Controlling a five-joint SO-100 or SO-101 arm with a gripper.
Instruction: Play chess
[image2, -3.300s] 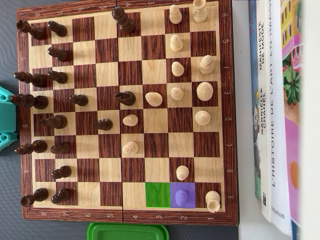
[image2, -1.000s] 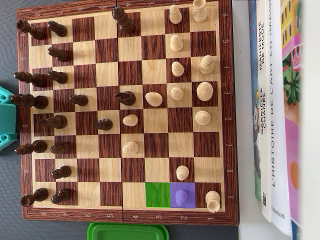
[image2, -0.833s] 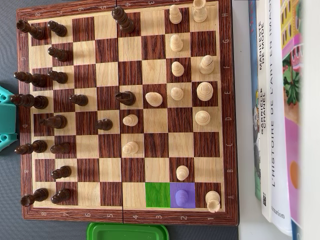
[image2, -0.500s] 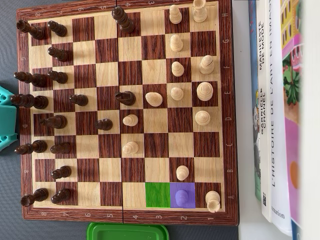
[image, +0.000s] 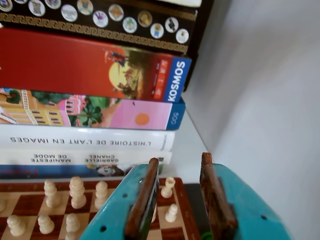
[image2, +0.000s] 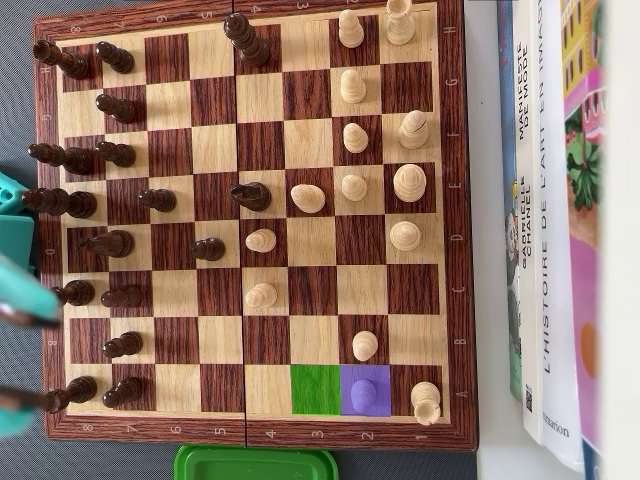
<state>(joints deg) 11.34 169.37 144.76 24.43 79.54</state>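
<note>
Grey tabletop (image2: 20, 440) under the board, white surface at the overhead view's right; I log the following from my remote station.

Item 1: chessboard (image2: 258, 432), wooden, dark and light squares, filling most of the overhead view. Dark pieces (image2: 120, 155) stand along its left columns; light pieces (image2: 353, 135) stand mostly in the right half. Three light pieces and a few dark ones sit in the middle columns.

Item 2: green square (image2: 315, 389), on the bottom row of the overhead view, bare of any piece.

Item 3: purple square (image2: 366, 389), touching the green one on its right side, carrying a purple-tinted piece. A light rook (image2: 425, 402) stands just beside it at the board's corner, a light pawn (image2: 365, 346) on the square above it.

Item 4: hand (image: 177, 162), teal with brown-faced fingers (image: 145, 195), seen from the wrist camera with jaws spread apart and nothing between them. In the overhead view it enters blurred at the left edge (image2: 22, 350), over the board's lower left margin near the dark back-rank pieces.

Item 5: stack of books (image: 90, 120), lying beyond the board in the wrist view, a red box marked KOSMOS (image: 95, 67) on top of them.

Item 6: green container (image2: 256, 464), at the overhead view's bottom edge, just below the board.
</note>
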